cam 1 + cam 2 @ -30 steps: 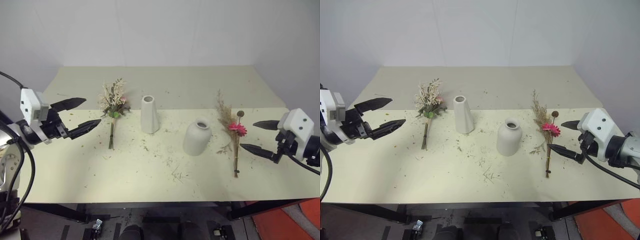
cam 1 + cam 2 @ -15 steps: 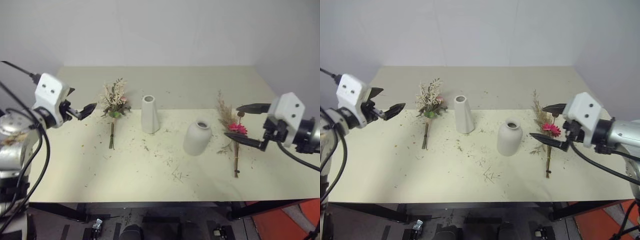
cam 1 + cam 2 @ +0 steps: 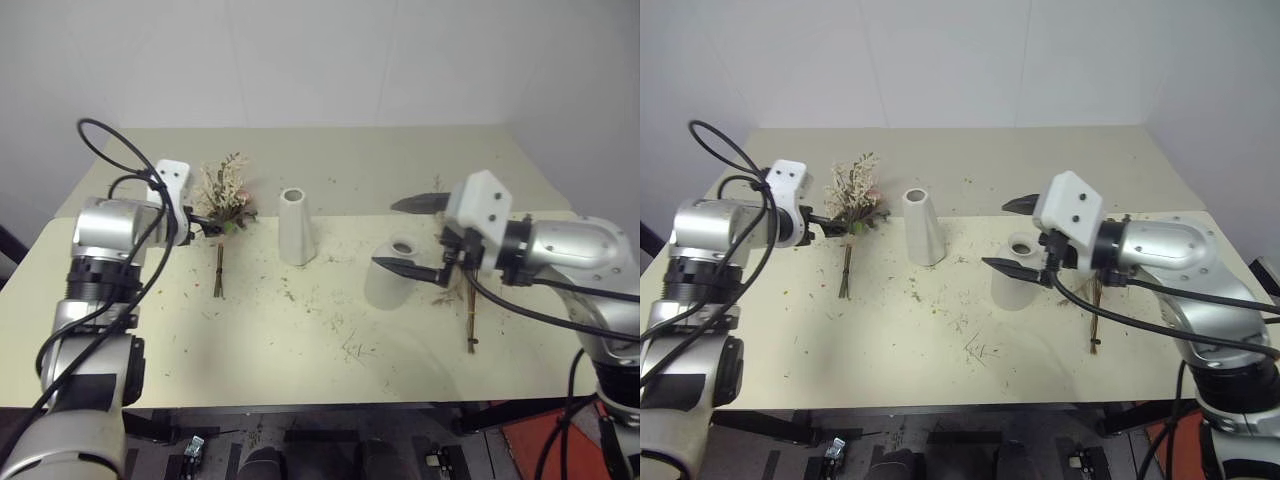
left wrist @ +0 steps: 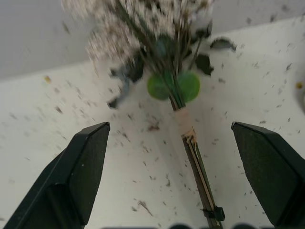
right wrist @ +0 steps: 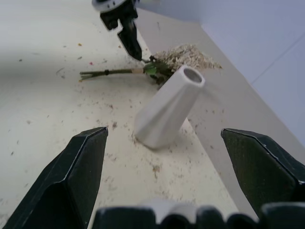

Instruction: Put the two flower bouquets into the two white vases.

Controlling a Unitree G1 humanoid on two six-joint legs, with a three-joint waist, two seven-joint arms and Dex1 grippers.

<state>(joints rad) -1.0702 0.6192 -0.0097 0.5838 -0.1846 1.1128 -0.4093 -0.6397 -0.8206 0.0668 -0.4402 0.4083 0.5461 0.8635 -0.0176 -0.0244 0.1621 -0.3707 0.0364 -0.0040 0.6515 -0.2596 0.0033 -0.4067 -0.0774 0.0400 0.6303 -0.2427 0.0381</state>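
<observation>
- left gripper [image 4: 171, 157] wide open, straddling rose bouquet [image 3: 224, 199] flat on table [image 3: 300, 340]; pinch the stem, not blooms.
- right gripper [image 3: 405, 235] open over round vase [image 3: 1012, 280]; daisy bouquet [image 3: 470, 315] lies beside.

The sparse bouquet [image 3: 470, 318] at the right of the head views is largely covered by the right arm; only its lower stems are seen. The rounded vase [image 3: 388, 285] is partly crossed by the right gripper [image 3: 408, 235]. In the left wrist view, the flower heads of the rose bouquet [image 4: 176, 86] are blurred and cut off by the upper edge. In the right wrist view, the rounded vase's mouth is cropped at the bottom edge.
</observation>
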